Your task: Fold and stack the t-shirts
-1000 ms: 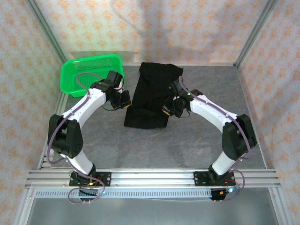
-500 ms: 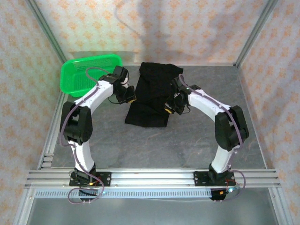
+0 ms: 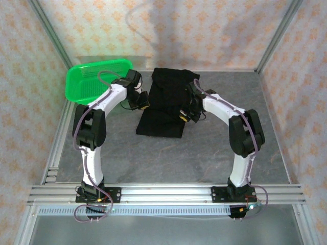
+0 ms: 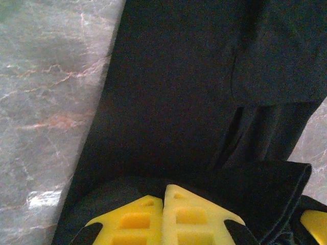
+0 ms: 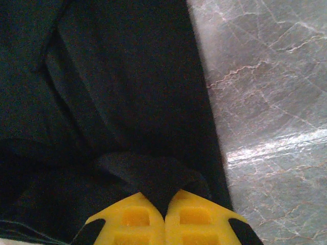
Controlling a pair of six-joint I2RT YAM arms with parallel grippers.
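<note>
Black t-shirt [image 3: 166, 94] flat on the grey table [image 3: 168, 158], far centre, folded into a long strip running near to far. Far part slightly wider, with a corner jutting out at the far right; near end squared off.

Left gripper [image 3: 140, 101] at the strip's left edge, about halfway along. Seen from the left wrist: yellow fingers [image 4: 133, 219] pressed together with no gap, black cloth bunched over their tips — clamped on the t-shirt [image 4: 173, 92]. A doubled hem edge standing up just right of the fingers. Bare marbled table [image 4: 51, 76] to the left of the cloth.

Right gripper [image 3: 187, 111] at the strip's right edge, opposite the left one and slightly nearer. Seen from the right wrist: yellow fingers [image 5: 199, 219] closed, a pinched tuck of cloth rising from the seam between them — clamped on the t-shirt [image 5: 117, 81]. Layered folds lying beyond the tuck; bare table [image 5: 265, 102] to the right.

Left arm [image 3: 104, 102] and right arm [image 3: 222, 108] bent inward from their bases, elbows outward, wrists over the two long edges of the cloth.

Green basket [image 3: 76, 87] at the table's far left, apart from the t-shirt, just beyond the left arm's wrist. Contents not discernible. Patterned walls [image 3: 204, 30] around the table on three sides.
</note>
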